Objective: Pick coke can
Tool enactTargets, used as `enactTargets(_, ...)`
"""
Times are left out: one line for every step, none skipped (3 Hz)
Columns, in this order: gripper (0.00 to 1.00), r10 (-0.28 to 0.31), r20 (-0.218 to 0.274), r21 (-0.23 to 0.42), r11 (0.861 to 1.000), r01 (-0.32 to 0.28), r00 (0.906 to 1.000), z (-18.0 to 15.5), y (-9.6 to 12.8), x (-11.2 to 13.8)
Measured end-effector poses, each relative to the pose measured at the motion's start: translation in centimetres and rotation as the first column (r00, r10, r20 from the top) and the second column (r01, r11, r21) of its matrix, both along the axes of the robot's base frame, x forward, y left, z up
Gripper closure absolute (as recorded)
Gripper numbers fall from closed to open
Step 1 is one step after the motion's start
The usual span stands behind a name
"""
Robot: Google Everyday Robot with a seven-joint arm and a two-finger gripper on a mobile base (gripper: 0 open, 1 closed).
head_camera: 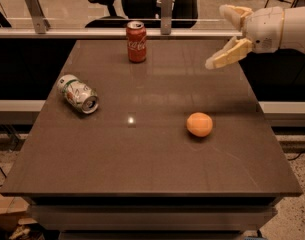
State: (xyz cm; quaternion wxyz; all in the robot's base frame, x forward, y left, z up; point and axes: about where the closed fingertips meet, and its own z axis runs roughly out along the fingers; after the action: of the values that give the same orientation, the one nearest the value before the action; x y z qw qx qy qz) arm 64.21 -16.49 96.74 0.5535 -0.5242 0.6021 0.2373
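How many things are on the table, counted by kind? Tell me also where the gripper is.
Drink cans: 2 (the coke can upright near the far edge; the white-and-green can on its side at the left)
Fruit: 1 (the orange)
Total: 3 things on the table
The gripper is open and holds nothing, up by the table's far right corner.
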Motion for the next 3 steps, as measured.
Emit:
enactTargets(0.0,0.01,-0.017,0.052,0.999,-0.009,0.9998,-1.0,1.3,1.3)
enactTargets(0.0,0.044,-0.055,0.102,0.994,-0.038,0.9975,-2.5,3.2,2.8)
enactTargets(0.0,0.082,-0.08,0.129,0.989,-0.071,0.9934,-3.4,5.3,3.7)
